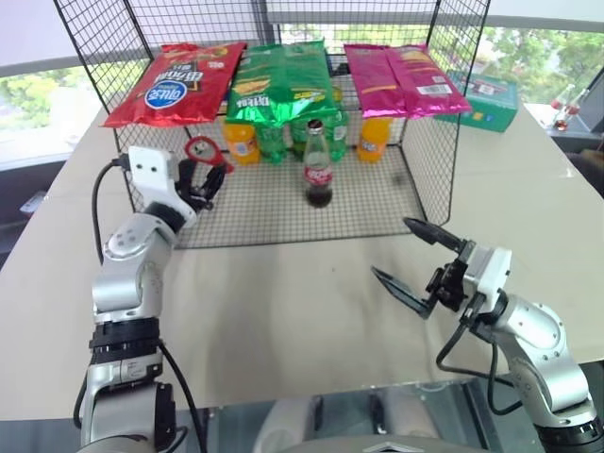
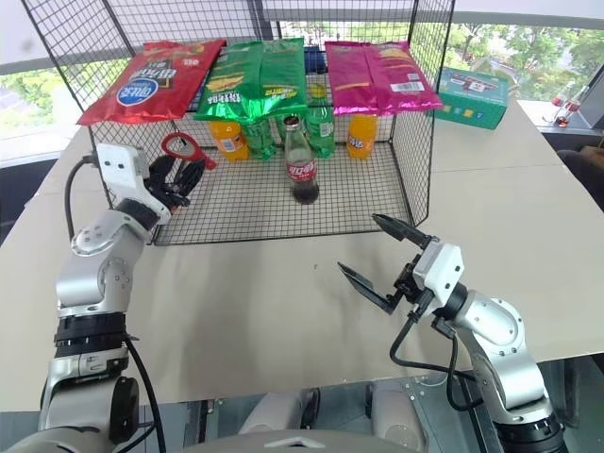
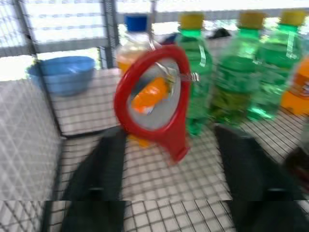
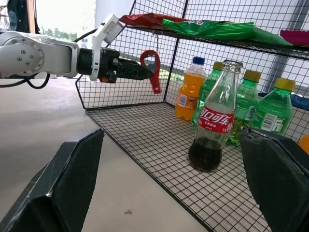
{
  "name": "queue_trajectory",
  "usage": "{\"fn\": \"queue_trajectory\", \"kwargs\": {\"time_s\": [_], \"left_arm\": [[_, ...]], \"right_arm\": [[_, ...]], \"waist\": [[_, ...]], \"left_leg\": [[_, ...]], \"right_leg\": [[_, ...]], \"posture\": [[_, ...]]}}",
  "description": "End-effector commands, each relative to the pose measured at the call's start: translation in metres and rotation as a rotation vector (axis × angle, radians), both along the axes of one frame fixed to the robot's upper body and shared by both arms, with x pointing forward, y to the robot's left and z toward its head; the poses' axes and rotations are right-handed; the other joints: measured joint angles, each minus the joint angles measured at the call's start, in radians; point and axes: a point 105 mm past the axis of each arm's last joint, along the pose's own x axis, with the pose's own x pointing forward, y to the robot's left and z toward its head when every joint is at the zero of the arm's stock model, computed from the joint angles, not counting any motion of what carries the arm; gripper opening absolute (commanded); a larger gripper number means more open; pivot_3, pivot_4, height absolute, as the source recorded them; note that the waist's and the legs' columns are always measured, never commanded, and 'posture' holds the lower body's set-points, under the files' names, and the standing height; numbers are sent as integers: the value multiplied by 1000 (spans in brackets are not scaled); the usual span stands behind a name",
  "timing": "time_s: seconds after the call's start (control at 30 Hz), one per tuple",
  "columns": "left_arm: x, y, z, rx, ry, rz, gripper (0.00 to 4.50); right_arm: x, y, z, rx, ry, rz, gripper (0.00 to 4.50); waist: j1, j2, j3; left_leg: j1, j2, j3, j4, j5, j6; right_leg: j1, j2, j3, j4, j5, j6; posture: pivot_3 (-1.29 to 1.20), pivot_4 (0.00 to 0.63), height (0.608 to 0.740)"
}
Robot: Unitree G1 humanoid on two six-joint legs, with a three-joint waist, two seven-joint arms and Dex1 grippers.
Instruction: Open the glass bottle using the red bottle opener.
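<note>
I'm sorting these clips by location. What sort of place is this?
Probably a mock shop display set up in a windowed room: a wire mesh rack on a table, snack bags on its top, soda bottles beneath them.

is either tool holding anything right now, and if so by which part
Nothing is clearly held. The left tool reaches the hanging red bottle opener; a grip cannot be told. The right tool is open, empty.

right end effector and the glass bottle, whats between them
Nothing stands between the right end effector and the glass bottle: bare table, then the wire rack floor, seen in the left eye view.
</note>
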Motion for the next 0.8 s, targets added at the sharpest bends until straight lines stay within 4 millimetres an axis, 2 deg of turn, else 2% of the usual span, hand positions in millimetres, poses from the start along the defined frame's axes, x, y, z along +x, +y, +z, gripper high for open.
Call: {"fn": "queue_trajectory", "kwargs": {"time_s": [0.03,0.1,0.37,0.67,0.77,0.8], "left_arm": [[-4,6,20,8,-75,-8,753],[-6,7,21,7,-79,-16,25],[-20,9,29,-10,-120,-80,25],[-33,14,24,-20,-115,-104,25],[-27,19,24,37,-111,-37,862],[-24,20,23,60,-104,-13,1369]], "right_arm": [[-4,3,11,21,-39,5,4500],[-4,3,9,27,-16,3,4500],[5,-1,8,33,15,-59,4500],[12,-1,3,-6,14,-90,4500],[11,-1,2,-8,18,-86,4500],[11,-1,2,-8,19,-85,4500]], "waist": [[1,0,0],[1,0,0],[0,0,0],[0,0,0],[3,0,0],[3,0,0]], "left_leg": [[0,0,0,0,0,0],[0,0,0,0,0,0],[0,0,0,0,0,0],[0,0,0,1,0,0],[0,0,0,1,0,0],[0,0,0,1,0,0]], "right_leg": [[0,0,0,0,0,0],[0,0,0,0,0,0],[0,0,0,0,0,0],[0,0,0,1,0,0],[0,0,0,1,0,0],[0,0,0,1,0,0]], "posture": [[0,150,740],[0,150,740],[0,150,740],[0,150,740],[0,150,740],[0,150,740]]}}
